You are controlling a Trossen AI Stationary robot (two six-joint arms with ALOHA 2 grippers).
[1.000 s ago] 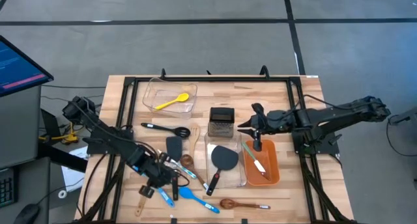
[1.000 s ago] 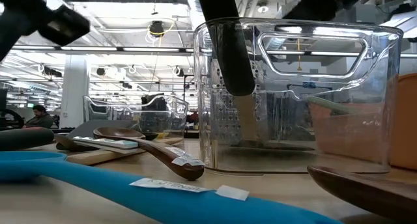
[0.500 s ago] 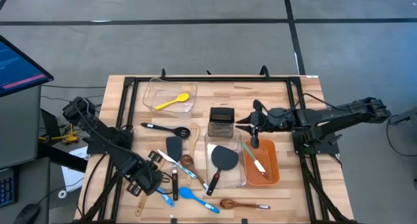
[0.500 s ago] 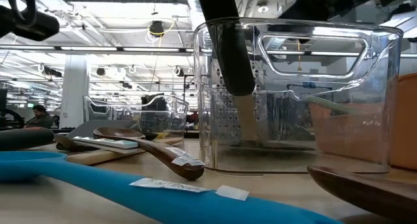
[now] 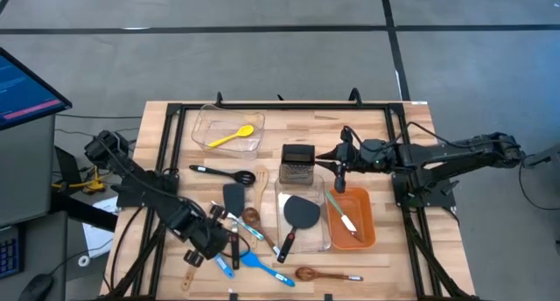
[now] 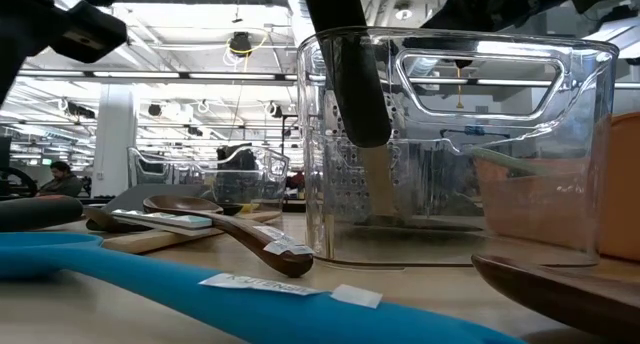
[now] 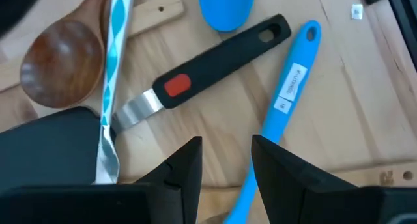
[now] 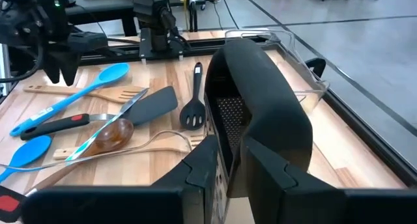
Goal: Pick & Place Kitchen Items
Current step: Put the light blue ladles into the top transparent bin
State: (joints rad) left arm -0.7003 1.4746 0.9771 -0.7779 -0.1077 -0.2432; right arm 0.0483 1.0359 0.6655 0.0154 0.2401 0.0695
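Several utensils lie in a heap near the front left: a blue spoon, a black-handled tool with a red spot, a wooden spoon and a second blue spoon. My left gripper hovers over this heap, open and empty. A steel box grater stands mid-table. My right gripper hangs just right of the grater, above the orange bin's far end; its fingers stand a narrow gap apart, with nothing between them. The grater's black top is in the middle of the right wrist view.
A clear bin holds a black turner that leans on its rim. An orange bin holds a pale utensil. A far clear bin holds a yellow spoon. A black slotted spoon and a wooden spoon lie loose.
My left gripper has swung toward the table's left edge and come back right over the utensil heap. My right gripper has drawn back from over the orange bin toward the far edge, ending beside the grater.
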